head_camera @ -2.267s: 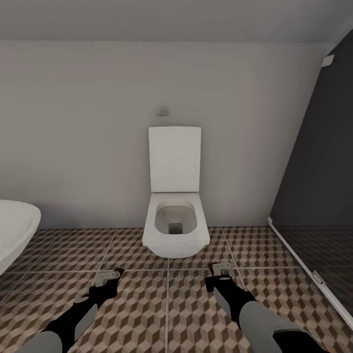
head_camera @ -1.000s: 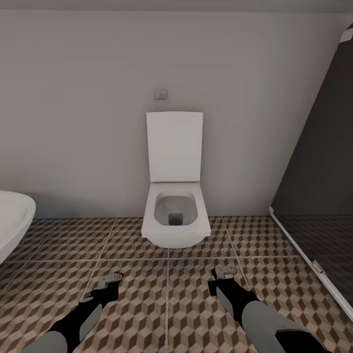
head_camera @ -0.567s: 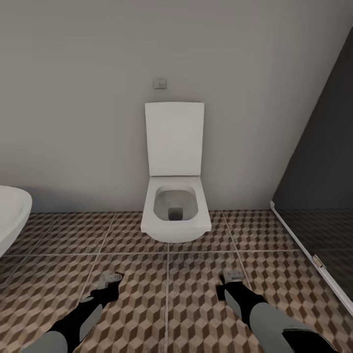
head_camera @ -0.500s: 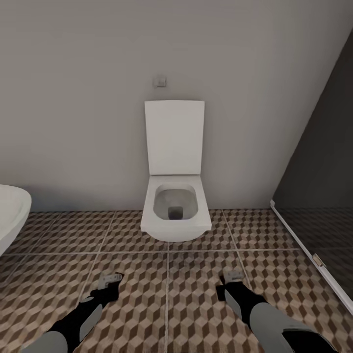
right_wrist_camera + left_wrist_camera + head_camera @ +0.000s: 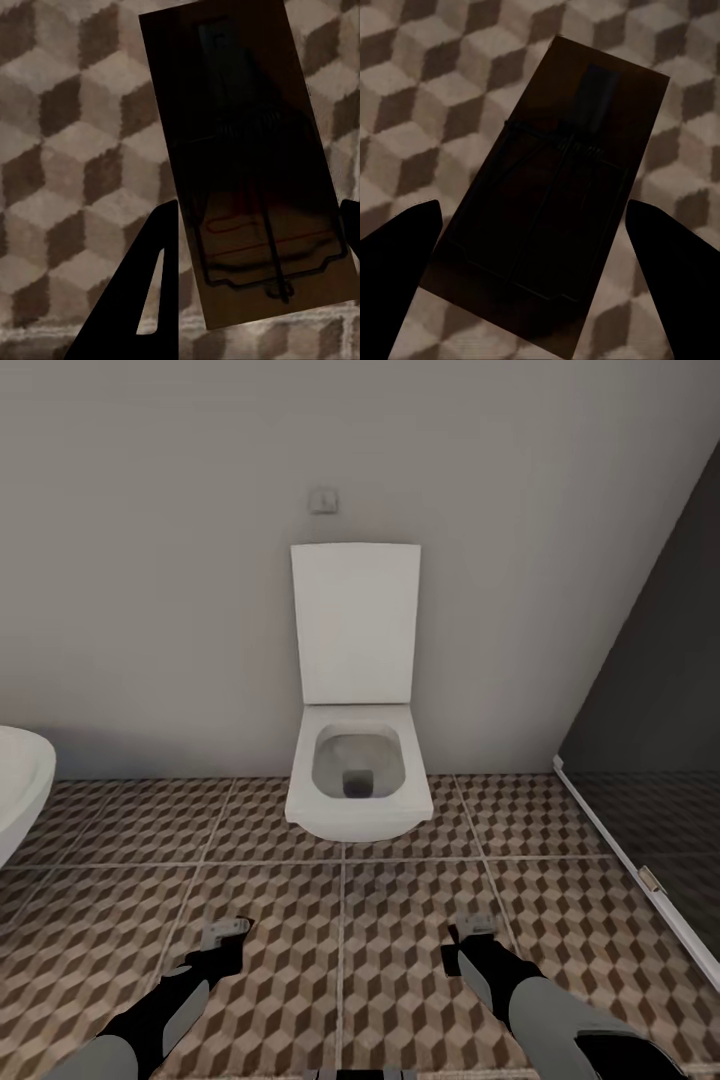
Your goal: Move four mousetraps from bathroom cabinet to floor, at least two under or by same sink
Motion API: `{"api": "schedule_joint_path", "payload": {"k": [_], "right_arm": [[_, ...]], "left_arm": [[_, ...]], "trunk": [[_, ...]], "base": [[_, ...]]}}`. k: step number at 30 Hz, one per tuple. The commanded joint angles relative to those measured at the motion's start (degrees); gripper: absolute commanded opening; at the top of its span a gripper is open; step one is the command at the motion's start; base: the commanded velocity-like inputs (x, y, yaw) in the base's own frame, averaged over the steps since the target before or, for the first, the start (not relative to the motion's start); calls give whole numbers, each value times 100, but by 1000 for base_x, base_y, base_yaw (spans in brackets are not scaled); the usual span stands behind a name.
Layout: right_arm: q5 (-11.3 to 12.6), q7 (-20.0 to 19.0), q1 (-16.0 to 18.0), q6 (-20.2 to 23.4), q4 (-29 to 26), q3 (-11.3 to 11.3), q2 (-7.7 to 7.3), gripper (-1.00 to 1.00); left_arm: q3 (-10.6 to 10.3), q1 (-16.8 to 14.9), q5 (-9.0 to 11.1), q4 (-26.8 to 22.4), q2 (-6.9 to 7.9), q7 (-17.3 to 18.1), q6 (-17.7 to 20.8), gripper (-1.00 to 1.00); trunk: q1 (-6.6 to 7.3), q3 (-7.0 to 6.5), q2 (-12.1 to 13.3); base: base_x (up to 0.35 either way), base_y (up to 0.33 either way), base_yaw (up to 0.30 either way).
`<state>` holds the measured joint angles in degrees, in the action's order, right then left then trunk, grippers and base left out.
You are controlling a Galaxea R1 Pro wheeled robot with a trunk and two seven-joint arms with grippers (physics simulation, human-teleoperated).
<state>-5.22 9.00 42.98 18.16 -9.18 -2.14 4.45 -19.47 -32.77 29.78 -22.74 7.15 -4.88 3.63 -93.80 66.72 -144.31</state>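
Left gripper [image 5: 532, 225]: two dark fingertips spread wide at the lower corners of the left wrist frame, with a mousetrap [image 5: 551, 217] between them. The trap is a flat rectangular board, very dark in shadow, with thin wire parts on its face. Contact between fingertips and board edges cannot be confirmed; grip uncertain.

Right gripper [image 5: 255, 277]: a dark finger [image 5: 139, 289] at lower centre lies against the long edge of a second mousetrap [image 5: 244, 161]; the other fingertip just shows at the right edge, touching the opposite side. This board appears clamped (wire bar and spring coil visible, reddish outline near the lower end).

Head view: both grippers, left [image 5: 227, 932] and right [image 5: 476, 929], sit low in the frame over the bathroom floor [image 5: 340, 920], matte tiles printed with brown, beige and dark cubes and pale grout. A glossy white toilet [image 5: 352, 775], lid up, stands at centre against a plain grey wall. A rounded white washbasin [image 5: 20, 785] shows at mid left; a dark glass panel [image 5: 650, 740] fills the right.
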Motion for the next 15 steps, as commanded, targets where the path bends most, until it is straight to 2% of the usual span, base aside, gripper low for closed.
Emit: {"api": "schedule_joint_path", "payload": {"k": [1, 12, 15], "right_arm": [[-46, 6, 0, 39, -10, -23, 3, -100], [-55, 6, 0, 26, -13, -16, 3, -100], [-54, 6, 0, -15, -13, -16, 3, -100]], "left_arm": [[-48, -1, 45, -18, 7, -48, 25, -100], [-48, -1, 45, -18, 6, -44, 30, -100], [-48, -1, 45, -19, 6, -42, 32, -100]], "trunk": [[-1, 28, -4], [-29, 271, -18], [-29, 271, -18]], "base": [[0, 0, 0], [0, 0, 0], [0, 0, 0]]}}
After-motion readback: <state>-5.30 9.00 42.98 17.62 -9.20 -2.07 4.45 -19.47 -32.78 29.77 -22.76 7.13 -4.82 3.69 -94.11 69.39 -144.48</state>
